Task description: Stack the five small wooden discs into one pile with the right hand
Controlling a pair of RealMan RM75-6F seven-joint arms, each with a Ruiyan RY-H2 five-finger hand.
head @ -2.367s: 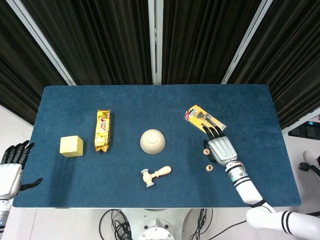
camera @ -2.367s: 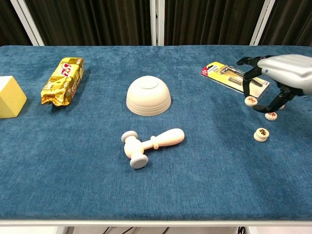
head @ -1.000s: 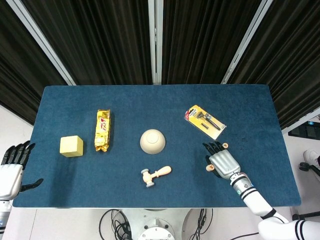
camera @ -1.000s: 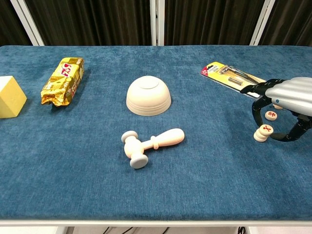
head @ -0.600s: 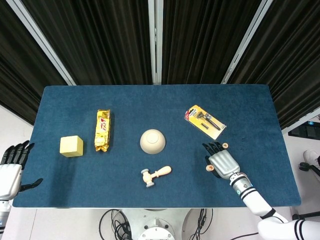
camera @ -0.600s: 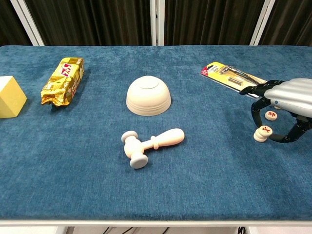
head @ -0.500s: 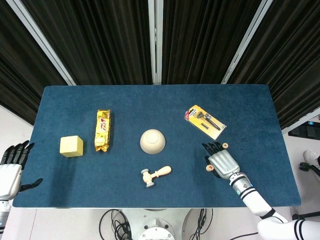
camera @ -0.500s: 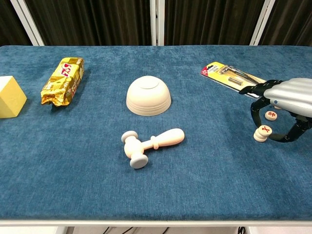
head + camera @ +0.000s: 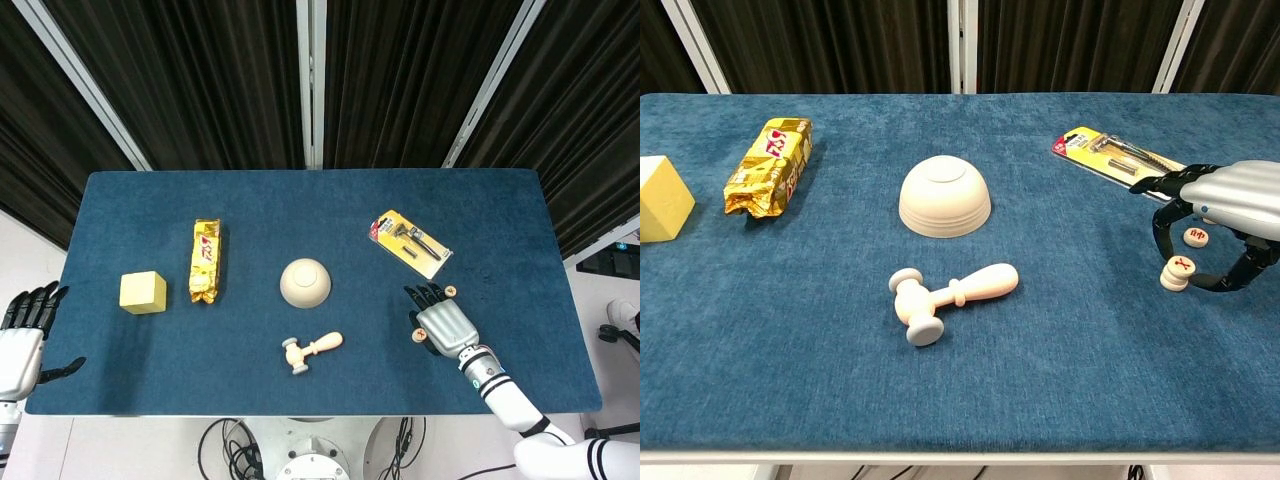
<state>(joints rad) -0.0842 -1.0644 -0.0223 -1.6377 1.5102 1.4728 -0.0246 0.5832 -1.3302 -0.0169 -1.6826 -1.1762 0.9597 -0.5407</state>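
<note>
Right hand: we see the right hand (image 9: pixel 1225 215) hovering palm down over the right side of the worktop (image 9: pixel 1060 380), dark fingers (image 9: pixel 1162 236) curled downward around the discs like a cage. From the chest view it looks like it's holding nothing, fingers apart and arched.

Stack of discs: a short pile of discs (image 9: pixel 1177 272) sits on the blue cloth just under the fingertips, top one marked with a red character. We can't tell how many are in it (looks like at least two). One fingertip comes down right beside the pile; we can't tell if it touches.

Single disc: another disc (image 9: pixel 1197 236) lies flat a bit behind the pile, under the palm, also with a red mark. In the head view a disc (image 9: pixel 451 291) peeks out past the fingertips.

Left hand: the left hand (image 9: pixel 22 335) is off the left edge of the worktop, fingers spread and holding nothing.

Razor pack: a carded razor (image 9: pixel 1110 155) lies at an angle just beyond the right hand.

Other stuff: an upside-down bowl (image 9: pixel 945 196) in the middle, a little wooden mallet (image 9: pixel 950 299) in front of it, a gold snack bag (image 9: pixel 770 166) and a yellow block (image 9: pixel 660 198) over on the left.
</note>
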